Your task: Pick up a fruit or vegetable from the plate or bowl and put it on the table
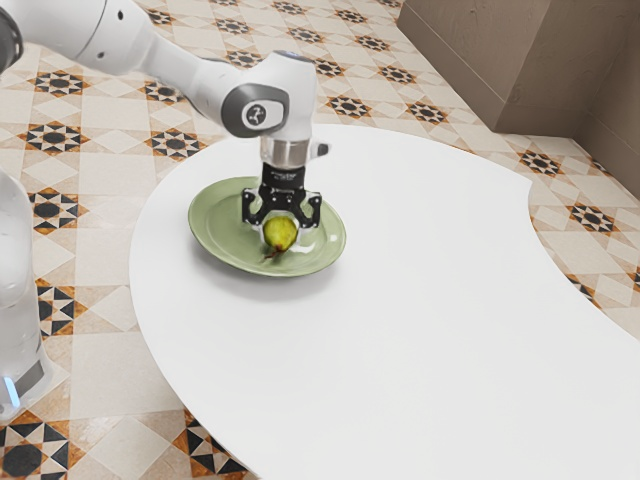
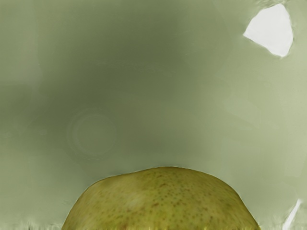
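Observation:
My gripper (image 1: pixel 281 222) is low over the green plate (image 1: pixel 215 232) in the exterior view. It is open, its black fingers standing wide on two sides of a yellow-green pear (image 1: pixel 280 233). The pear lies in the plate with its dark stem toward the plate's near rim. In the wrist view the speckled pear (image 2: pixel 163 203) shows as a rounded top at the lower edge, just under the hand, against the green plate surface (image 2: pixel 144 96).
The plate stands on a white curved table (image 1: pixel 430 300), near its edge on the exterior view's left. White table surface stretches toward the exterior view's right. Beyond the table are a patterned tile floor and a brown cabinet (image 1: pixel 480 60).

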Robot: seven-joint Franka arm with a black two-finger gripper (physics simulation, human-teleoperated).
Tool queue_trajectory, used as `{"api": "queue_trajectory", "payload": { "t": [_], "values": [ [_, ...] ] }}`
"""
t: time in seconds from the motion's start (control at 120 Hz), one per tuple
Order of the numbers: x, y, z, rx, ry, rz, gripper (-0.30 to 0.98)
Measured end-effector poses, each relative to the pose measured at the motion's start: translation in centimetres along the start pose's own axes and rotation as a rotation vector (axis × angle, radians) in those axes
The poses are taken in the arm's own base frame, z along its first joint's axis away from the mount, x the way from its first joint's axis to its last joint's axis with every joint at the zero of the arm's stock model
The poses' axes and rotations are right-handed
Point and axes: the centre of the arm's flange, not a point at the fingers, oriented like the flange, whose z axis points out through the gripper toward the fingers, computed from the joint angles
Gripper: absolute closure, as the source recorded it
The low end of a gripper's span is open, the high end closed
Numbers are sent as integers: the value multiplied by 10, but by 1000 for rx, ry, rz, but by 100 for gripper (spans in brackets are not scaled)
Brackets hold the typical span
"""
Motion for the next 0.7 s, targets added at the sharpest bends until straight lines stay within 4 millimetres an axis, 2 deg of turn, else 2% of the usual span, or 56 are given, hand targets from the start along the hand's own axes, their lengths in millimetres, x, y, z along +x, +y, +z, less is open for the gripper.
{"api": "queue_trajectory", "payload": {
  "t": [0.108,0.183,0.25,0.317,0.383,0.567,0.675,0.7],
  "values": [
    [-33,18,-33,-54,52,70,34],
    [-72,47,-59,-87,117,160,34],
    [-99,80,-71,-106,150,220,33],
    [-115,116,-65,-102,153,259,33],
    [-126,138,-51,-87,144,279,34],
    [-154,182,-34,-90,129,309,34],
    [-160,196,-33,-95,143,316,34],
    [-159,197,-33,-96,147,312,30]
  ]
}}
